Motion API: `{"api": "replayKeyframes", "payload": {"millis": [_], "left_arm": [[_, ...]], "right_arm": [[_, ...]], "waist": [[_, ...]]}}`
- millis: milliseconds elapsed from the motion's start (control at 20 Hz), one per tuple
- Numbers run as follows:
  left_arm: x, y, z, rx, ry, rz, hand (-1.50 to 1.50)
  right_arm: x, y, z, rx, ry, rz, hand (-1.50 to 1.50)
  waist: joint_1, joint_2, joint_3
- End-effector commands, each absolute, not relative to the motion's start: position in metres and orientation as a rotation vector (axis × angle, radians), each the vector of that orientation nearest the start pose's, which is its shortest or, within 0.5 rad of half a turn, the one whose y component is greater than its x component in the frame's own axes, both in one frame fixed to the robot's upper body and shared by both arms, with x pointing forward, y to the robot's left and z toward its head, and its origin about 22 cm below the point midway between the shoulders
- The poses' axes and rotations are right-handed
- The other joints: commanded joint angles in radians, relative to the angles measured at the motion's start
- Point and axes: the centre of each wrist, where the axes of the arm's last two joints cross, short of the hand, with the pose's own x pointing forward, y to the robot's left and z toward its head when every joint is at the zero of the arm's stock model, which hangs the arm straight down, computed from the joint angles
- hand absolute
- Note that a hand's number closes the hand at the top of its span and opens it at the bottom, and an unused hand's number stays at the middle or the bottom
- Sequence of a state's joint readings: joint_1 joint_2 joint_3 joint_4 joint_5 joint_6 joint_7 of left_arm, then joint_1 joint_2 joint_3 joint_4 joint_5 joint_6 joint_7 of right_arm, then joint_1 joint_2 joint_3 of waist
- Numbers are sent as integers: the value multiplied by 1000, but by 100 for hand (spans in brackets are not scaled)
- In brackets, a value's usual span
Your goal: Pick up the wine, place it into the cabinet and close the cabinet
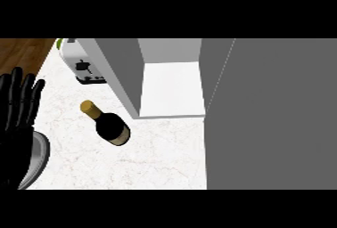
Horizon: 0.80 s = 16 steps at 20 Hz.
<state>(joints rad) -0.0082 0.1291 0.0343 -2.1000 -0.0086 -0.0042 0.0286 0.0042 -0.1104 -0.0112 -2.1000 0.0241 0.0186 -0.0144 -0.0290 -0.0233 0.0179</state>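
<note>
The wine [108,123] is a dark, glossy bottle with rounded shoulders, a tan band at its base and a gold-capped neck; it stands on the surface [158,156], a pale marbled slab with faint reddish veins, just in front of the cabinet [171,89]. The cabinet is open, showing a flat white shelf between smooth grey walls, and its door [273,116] is a broad, plain grey panel at the right. A white toaster [82,64] with a black lever sits at the back left, beside wood-grain floor [23,53]. The left hand [18,104], matte black, rests at the left edge with fingers straight and upright, holding nothing. The right hand does not show.
</note>
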Motion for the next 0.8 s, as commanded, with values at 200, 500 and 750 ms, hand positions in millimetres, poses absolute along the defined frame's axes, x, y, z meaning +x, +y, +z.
{"api": "replayKeyframes", "payload": {"millis": [200,500,750], "left_arm": [[277,237,142,319,-2123,-29,-150],[287,196,130,-19,-1892,305,-150],[296,167,145,-32,-1907,298,-150]], "right_arm": [[167,-251,139,-102,-2147,99,-150],[165,-227,122,223,-1919,212,-150],[157,-243,147,209,-1920,226,-150]], "waist": [[1,23,-18],[3,24,-18],[21,23,-18]]}}
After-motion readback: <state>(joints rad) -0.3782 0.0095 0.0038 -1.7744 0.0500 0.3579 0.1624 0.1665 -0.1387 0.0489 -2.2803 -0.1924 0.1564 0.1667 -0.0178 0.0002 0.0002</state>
